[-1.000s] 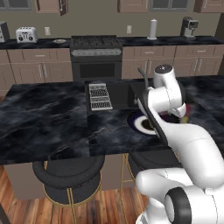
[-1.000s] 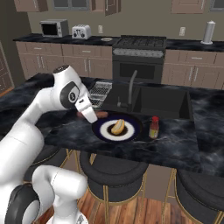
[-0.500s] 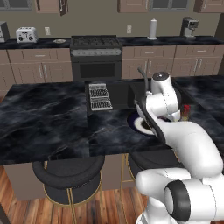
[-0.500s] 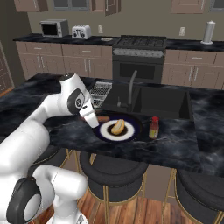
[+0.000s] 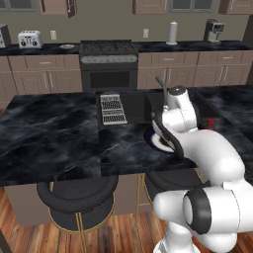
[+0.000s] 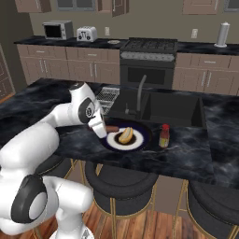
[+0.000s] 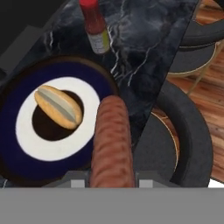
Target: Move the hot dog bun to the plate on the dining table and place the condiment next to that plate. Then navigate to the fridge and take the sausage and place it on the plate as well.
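Hand view — pincer [image 7: 112, 181] clamped on sausage [image 7: 111, 142] over plate [image 7: 26, 135] rim, hidden from left base view

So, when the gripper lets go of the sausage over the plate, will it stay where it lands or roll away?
The sausage is a wrinkled round cylinder, so it will probably roll a little. The plate seems to dip at its centre near the hot dog bun, which may stop it. It sticks out straight from the gripper, so likely stiff.
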Tool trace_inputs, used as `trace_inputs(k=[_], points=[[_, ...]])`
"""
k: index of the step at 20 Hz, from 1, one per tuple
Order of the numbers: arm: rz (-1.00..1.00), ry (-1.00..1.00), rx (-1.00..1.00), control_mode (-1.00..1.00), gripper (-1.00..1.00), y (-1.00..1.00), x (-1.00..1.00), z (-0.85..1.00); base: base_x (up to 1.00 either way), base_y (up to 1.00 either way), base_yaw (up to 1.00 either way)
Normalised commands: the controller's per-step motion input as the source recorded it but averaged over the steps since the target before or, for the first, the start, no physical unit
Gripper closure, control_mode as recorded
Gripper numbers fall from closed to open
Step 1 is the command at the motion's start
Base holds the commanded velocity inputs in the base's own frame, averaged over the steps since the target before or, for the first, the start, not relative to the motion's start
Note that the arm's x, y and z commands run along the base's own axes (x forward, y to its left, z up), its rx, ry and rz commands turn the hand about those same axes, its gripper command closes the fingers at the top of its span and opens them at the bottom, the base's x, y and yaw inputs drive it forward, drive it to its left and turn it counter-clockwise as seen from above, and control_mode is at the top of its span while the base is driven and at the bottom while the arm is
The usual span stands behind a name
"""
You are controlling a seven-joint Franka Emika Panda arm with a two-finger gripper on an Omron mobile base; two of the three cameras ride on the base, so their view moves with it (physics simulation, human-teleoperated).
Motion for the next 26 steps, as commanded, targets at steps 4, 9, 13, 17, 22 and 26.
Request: trace_inputs(k=[4, 9, 13, 17, 22, 26], points=[[-0.04, 0.00, 0.07, -1.00, 1.00, -0.07, 0.31, -0.17, 0.00, 0.00, 0.00], [-0.03, 0.00, 0.01, -1.00, 1.00, -0.04, 0.33, -0.23, 0.00, 0.00, 0.00], [-0.05, -0.06, 0.00, -1.00, 1.00, -0.05, 0.30, -0.23, 0.00, 0.00, 0.00], [-0.11, -0.02, 0.00, -1.00, 1.00, -0.12, 0.25, -0.17, 0.00, 0.00, 0.00], [-0.10, 0.00, 0.00, -1.00, 1.00, -0.11, 0.23, -0.23, 0.00, 0.00, 0.00], [-0.07, 0.00, 0.00, -1.00, 1.00, -0.03, 0.31, -0.11, 0.00, 0.00, 0.00]])
